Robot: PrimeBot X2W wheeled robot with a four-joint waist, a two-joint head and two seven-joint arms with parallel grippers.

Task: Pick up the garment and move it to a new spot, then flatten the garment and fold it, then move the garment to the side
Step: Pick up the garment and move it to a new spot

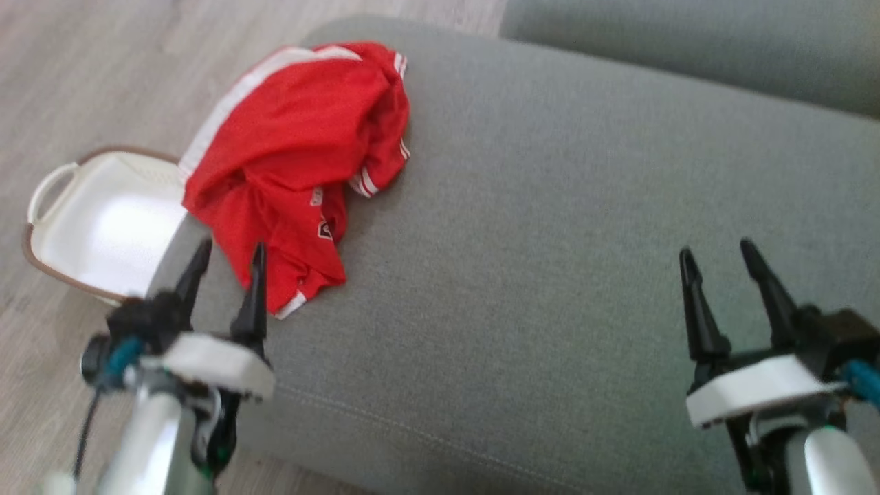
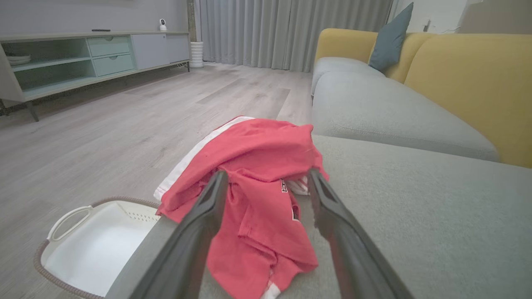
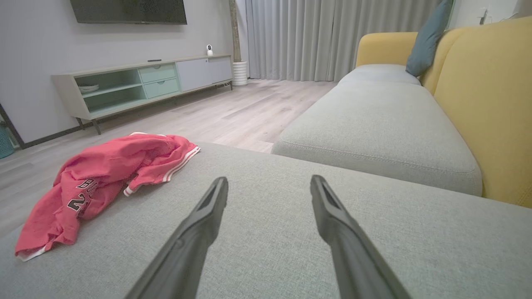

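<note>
Red garment [image 1: 289, 151] lies outside the white basket [image 1: 103, 220]; left hand [image 1: 232, 245], right hand [image 1: 715, 247] gape wide, empty.

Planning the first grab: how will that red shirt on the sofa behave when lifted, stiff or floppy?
Probably floppy: the shirt lies crumpled in soft folds, so it should droop when pinched. Likely light, being thin fabric. Its edge seems to overhang the cushion above the basket, so a push might slide it off.

Soft even daylight, faint shadows, head view blurred, wrist views sharper, edges bent by wide angle, basket [image 1: 103, 227] glaring white.
</note>
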